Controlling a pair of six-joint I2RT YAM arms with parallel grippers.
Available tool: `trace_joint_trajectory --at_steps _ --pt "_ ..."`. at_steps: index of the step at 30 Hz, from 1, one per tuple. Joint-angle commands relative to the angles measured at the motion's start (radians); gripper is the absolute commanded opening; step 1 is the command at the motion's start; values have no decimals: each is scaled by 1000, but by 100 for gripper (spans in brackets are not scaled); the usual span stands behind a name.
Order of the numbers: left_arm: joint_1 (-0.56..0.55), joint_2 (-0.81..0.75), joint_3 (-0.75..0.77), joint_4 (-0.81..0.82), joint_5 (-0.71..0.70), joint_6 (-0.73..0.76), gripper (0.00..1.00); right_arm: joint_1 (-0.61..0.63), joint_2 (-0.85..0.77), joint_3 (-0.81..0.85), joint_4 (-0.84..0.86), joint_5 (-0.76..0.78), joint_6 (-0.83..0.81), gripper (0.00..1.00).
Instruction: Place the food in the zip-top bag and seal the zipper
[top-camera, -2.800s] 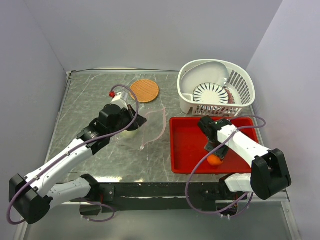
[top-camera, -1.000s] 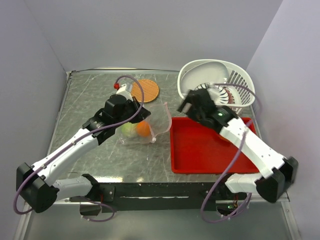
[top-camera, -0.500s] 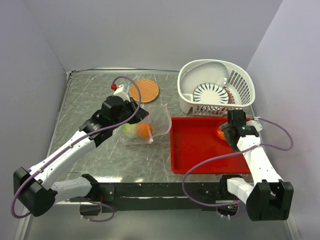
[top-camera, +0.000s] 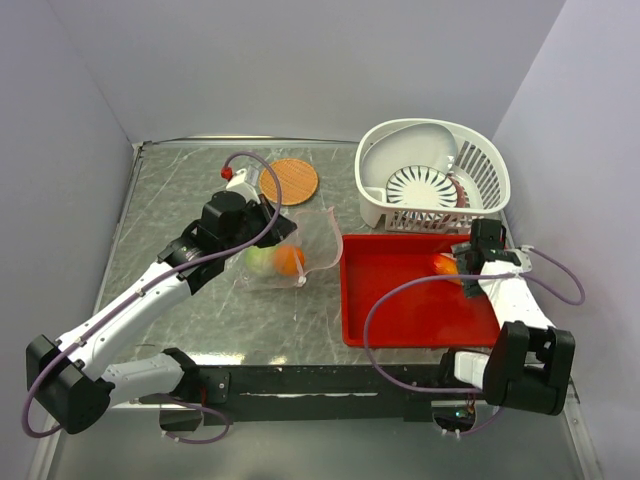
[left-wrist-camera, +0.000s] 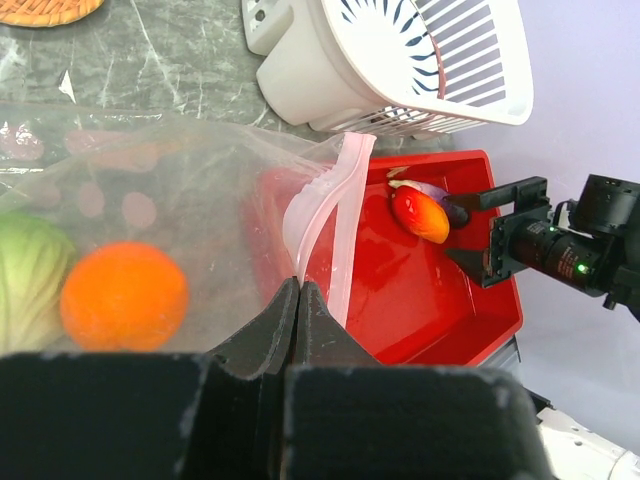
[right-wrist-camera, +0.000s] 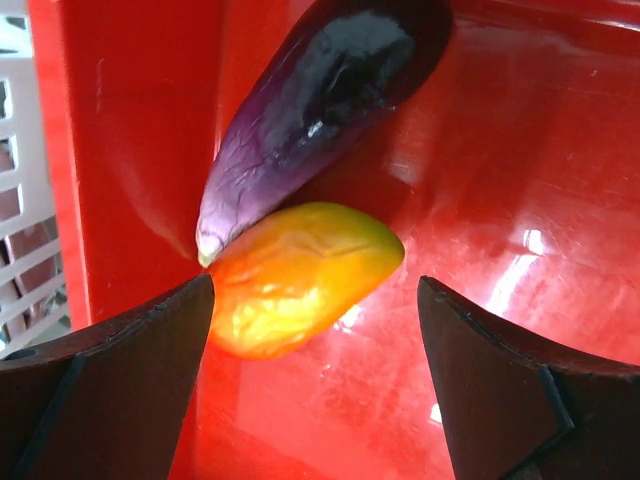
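The clear zip-top bag (top-camera: 300, 262) lies left of the red tray, with the pale green cabbage ball (top-camera: 259, 262) and the orange ball (top-camera: 290, 260) inside; both also show in the left wrist view (left-wrist-camera: 28, 285) (left-wrist-camera: 124, 296). My left gripper (top-camera: 288, 232) (left-wrist-camera: 298, 286) is shut on the bag's mouth edge, holding it up. The pinkish zipper (left-wrist-camera: 340, 215) stands open. The orange-red oval fruit (top-camera: 445, 265) (right-wrist-camera: 300, 278) lies in the tray's far right corner. My right gripper (top-camera: 466, 270) (right-wrist-camera: 315, 300) is open, its fingers on either side of the fruit.
A purple eggplant (right-wrist-camera: 320, 95) touches the fruit's far end. The red tray (top-camera: 400, 310) is at the right front. The white slotted basket (top-camera: 400, 215) stands behind it. A flat orange-brown disc (top-camera: 289, 181) lies at the back behind the bag.
The orange ball went from the tray into the bag. My right arm swung back to the tray's far right corner and now straddles the oval fruit. My left gripper kept holding the bag.
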Motion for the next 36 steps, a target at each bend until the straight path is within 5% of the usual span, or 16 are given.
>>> trace_joint_trajectory --at_steps 1,9,14,18,25,36 --pt "4 -23 5 33 13 18 1 -10 39 -18 106 -17 35 89" --pt "4 -13 -1 41 16 17 1 -8 101 -8 161 -29 20 83" --pt "4 -7 1 44 20 14 1 -8 110 -14 198 -34 -25 62" --pt "6 -4 1 45 23 14 1 -7 108 -28 210 -32 -63 58" --pt "4 0 4 44 23 12 1 6 27 -40 189 -84 -140 22" --pt "4 16 0 54 20 4 1 216 -224 18 76 -130 -272 7"
